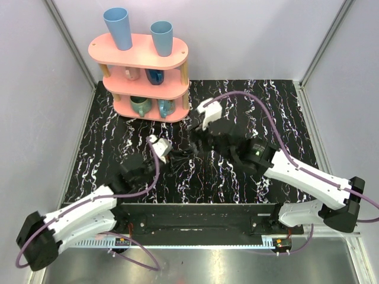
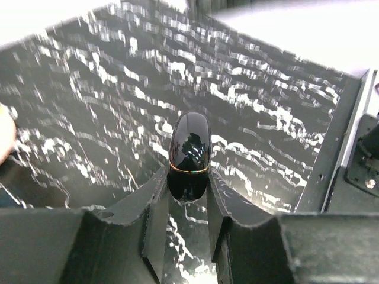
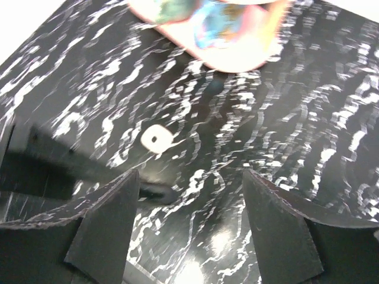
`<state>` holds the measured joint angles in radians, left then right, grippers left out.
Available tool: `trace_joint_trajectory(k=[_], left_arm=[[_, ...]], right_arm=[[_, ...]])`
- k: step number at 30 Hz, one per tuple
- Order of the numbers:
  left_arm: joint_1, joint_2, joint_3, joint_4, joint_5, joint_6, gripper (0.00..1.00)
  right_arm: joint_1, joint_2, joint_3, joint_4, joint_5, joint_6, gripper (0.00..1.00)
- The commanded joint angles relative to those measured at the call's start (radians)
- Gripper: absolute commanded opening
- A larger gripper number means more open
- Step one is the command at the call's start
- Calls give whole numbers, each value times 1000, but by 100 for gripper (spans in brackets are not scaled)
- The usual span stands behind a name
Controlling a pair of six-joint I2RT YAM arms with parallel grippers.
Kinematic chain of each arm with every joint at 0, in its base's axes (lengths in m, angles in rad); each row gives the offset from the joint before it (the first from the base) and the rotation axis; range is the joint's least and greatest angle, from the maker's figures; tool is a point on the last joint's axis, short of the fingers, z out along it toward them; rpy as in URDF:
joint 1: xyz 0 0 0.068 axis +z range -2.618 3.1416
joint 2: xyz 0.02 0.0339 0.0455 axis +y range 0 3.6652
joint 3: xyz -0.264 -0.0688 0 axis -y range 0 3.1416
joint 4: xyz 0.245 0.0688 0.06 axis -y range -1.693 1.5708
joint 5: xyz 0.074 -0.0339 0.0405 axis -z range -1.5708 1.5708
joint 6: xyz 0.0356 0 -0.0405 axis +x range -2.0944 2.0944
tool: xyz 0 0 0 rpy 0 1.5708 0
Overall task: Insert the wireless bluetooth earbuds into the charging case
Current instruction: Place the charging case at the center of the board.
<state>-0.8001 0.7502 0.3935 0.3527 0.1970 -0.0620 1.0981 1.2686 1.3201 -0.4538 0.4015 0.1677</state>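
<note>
Grippers first, since they sit closest. The left gripper point(image 2: 188, 180) is clamped on the charging case point(image 2: 189, 151). Its two fingers pinch the lower end from both sides, and the glossy black shell sticks out past the tips. The case looks closed from this angle, with a thin gold line running across it, and it's held over the black marble-pattern mat point(image 1: 106, 139).

A bit further out, the right gripper point(image 3: 189, 174) has its fingers spread wide with nothing between them, just mat showing in the gap. Just past its tips, one cream-white earbud point(image 3: 157, 139) lies on the mat by itself, apart from both fingers. I can only spot that one bud. A blurry dark shape point(image 3: 89, 168) pokes in from the left near it, but I can't tell what it is.

At the far end there's a pink shelf rack point(image 1: 177, 59) with two blue cups point(image 1: 118, 26) upside down on top and mugs point(image 1: 141, 105) on the lower tiers.
</note>
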Motion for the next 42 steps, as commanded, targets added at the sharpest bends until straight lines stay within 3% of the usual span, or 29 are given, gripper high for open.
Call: trace_joint_trajectory(k=[1,7,12,17,21,26,28,30,33,35,40,42], left_arm=[[55,174,45,86,50,-215,0],[90,320,42,179,41,-422,0],[119,559,102,251,165,-539,0],[118,733,87,429,166,-633,0],[119,834,97,474,168,-653,4],[119,885,113,466,145,-654,20],[119,902,110,483,144,-662,38],[119,905,110,483,140,-665,45],[119,894,120,454,142,-651,74],[118,873,125,430,125,-642,76],[118,758,117,306,53,-575,99],[118,668,116,254,47,-527,99]], right_arm=[[-159,-24,-22,-39,135,186,79],[-228,-144,-165,-20,134,302,80],[-231,-192,-226,-19,111,331,80],[-233,-222,-263,-8,89,349,81],[-233,-242,-288,6,76,354,81],[-233,-255,-303,13,66,358,81],[-233,-255,-306,18,57,358,81],[-233,-253,-308,21,56,365,81],[-233,-256,-314,30,46,368,81],[-233,-258,-317,33,40,369,81],[-231,-278,-325,35,75,368,82],[-231,-284,-329,33,88,374,82]])
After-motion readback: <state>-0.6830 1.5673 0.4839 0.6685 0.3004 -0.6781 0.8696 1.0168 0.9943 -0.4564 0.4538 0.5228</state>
